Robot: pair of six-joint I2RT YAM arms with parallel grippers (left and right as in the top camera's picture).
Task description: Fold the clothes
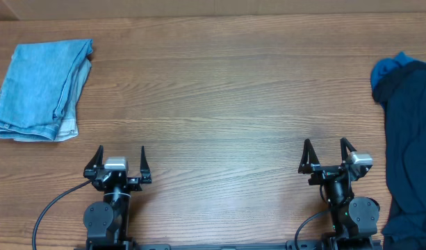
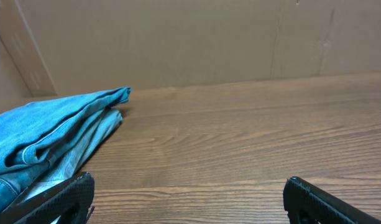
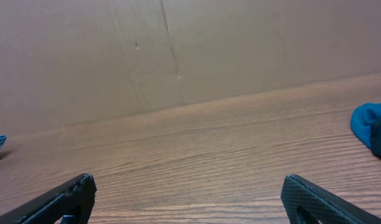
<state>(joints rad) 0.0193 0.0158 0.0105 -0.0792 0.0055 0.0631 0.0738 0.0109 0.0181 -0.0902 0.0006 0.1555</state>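
The clothes [image 1: 411,139], a dark navy heap of soft fabric with a brighter blue patch at its top, lie at the table's right edge in the overhead view, partly cut off by the frame. A blue bit of the clothes [image 3: 371,124] shows at the right edge of the right wrist view. My right gripper [image 1: 327,148] stands open near the front edge, a little left of the heap, with bare wood between its fingers. At the front left my left gripper [image 1: 121,154] is open too, and nothing is held.
A folded light blue denim garment [image 1: 40,89] lies at the back left corner, also in the left wrist view as the denim garment [image 2: 47,134]. A brown cardboard wall [image 3: 178,50] stands behind the wooden table [image 1: 219,97]. A black cable [image 1: 53,208] trails from the left arm.
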